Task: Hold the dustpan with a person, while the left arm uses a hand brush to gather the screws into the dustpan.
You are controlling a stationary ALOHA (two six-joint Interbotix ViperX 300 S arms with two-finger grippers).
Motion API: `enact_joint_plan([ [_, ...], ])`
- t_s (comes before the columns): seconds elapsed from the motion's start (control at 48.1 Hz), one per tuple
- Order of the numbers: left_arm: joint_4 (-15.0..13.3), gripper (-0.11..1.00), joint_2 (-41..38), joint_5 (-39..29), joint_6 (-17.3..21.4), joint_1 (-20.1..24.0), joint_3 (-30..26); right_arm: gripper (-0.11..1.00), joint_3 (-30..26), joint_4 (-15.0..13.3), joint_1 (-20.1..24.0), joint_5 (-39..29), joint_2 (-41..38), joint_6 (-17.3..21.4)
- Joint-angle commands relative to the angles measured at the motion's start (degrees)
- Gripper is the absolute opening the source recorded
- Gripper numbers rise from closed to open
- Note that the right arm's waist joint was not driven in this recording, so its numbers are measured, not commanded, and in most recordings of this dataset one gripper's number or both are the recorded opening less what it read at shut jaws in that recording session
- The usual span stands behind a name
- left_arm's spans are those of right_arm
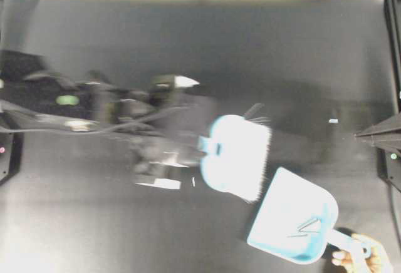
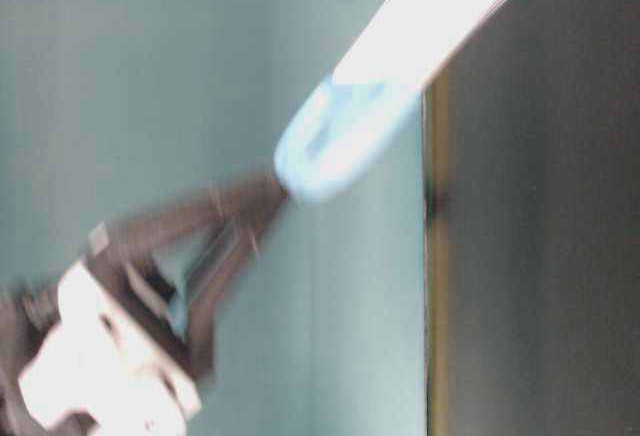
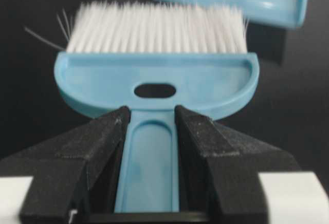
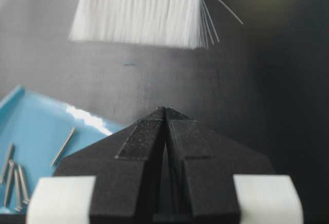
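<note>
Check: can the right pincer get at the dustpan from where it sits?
Probably yes. The right pincer, shut and empty, sits beside the dustpan with bare mat between. Only the person's hand on the handle and the hand brush in the left pincer crowd the area.

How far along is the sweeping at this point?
Mostly done, it seems: several screws lie inside the dustpan, which the person's hand holds by its handle. The left claw is shut on the hand brush, which hangs blurred beside the pan's mouth. No loose screws are clearly visible on the table.
</note>
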State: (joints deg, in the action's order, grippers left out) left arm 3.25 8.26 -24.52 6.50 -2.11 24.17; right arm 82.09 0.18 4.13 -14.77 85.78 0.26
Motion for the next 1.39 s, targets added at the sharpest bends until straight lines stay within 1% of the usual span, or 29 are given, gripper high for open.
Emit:
enact_joint_plan([
  [0.0, 0.1, 0.31, 4.8, 4.4, -0.2, 0.5, 4.9, 0.00, -0.3, 0.1, 0.0, 0.6, -0.3, -0.4],
  [0.125, 0.1, 0.31, 7.6, 8.9, -0.7, 1.1, 9.9, 0.00, -0.3, 0.1, -0.1, 0.5, -0.2, -0.4],
  [0.208, 0.1, 0.31, 8.4, 10.5, -2.0, 1.6, 12.7, 0.00, -0.3, 0.0, 0.0, 0.5, -0.2, -0.4],
  [0.312, 0.0, 0.31, 8.3, 10.6, -3.3, 1.8, 14.9, 0.00, -0.3, 0.1, 0.0, 0.5, -0.2, -0.4],
  [0.499, 0.0, 0.31, 7.3, 10.9, -3.5, 2.0, 19.8, 0.00, -0.3, 0.0, -0.1, 0.5, -0.2, -0.4],
  [0.603, 0.1, 0.31, 6.3, 11.1, -3.7, 2.0, 21.5, 0.00, -0.3, 0.0, -0.1, 0.5, -0.2, -0.4],
  [0.811, 0.0, 0.31, 5.5, 11.4, -3.7, 1.8, 22.4, 0.00, -0.3, 0.0, -0.1, 0.5, -0.2, -0.4],
  [0.915, 0.0, 0.31, 5.5, 12.7, -3.7, 1.8, 22.9, 0.00, -0.3, 0.1, -0.1, 0.5, -0.2, -0.4],
  [0.998, 0.0, 0.31, 5.4, 15.5, -3.7, 1.7, 23.4, 0.00, -0.3, 0.1, -0.1, 0.5, -0.2, -0.4],
  [1.081, 0.0, 0.31, 4.9, 19.9, -3.8, 0.8, 24.1, 0.00, -0.3, 0.0, -0.1, 0.5, -0.2, -0.4],
  [1.185, 0.0, 0.31, 4.1, 25.0, -4.8, -0.5, 24.8, 0.00, -0.3, 0.1, -0.1, 0.5, -0.2, -0.4],
  [1.372, 0.0, 0.31, 2.2, 25.8, -7.7, -0.7, 25.7, 0.00, -0.3, 0.0, 0.0, 0.5, -0.2, -0.4],
])
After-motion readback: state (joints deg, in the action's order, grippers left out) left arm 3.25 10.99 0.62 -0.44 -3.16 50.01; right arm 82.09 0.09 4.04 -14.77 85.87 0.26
